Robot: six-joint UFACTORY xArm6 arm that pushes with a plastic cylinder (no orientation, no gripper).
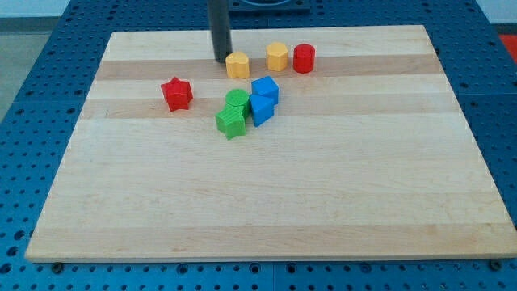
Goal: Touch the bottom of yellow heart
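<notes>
My tip [221, 60] rests on the board near the view's top, just left of a yellow block [237, 65] that looks like the heart. It is very close to the block's left side, and I cannot tell whether they touch. The rod rises straight out of the view's top. A second yellow block [277, 56], more like a hexagon, lies to the right of the first.
A red cylinder [304, 58] sits right of the yellow blocks. A red star [176, 93] lies lower left of my tip. Two green blocks [237, 103] [231, 122] and two blue blocks [265, 89] [262, 108] cluster below the yellow heart on the wooden board [258, 202].
</notes>
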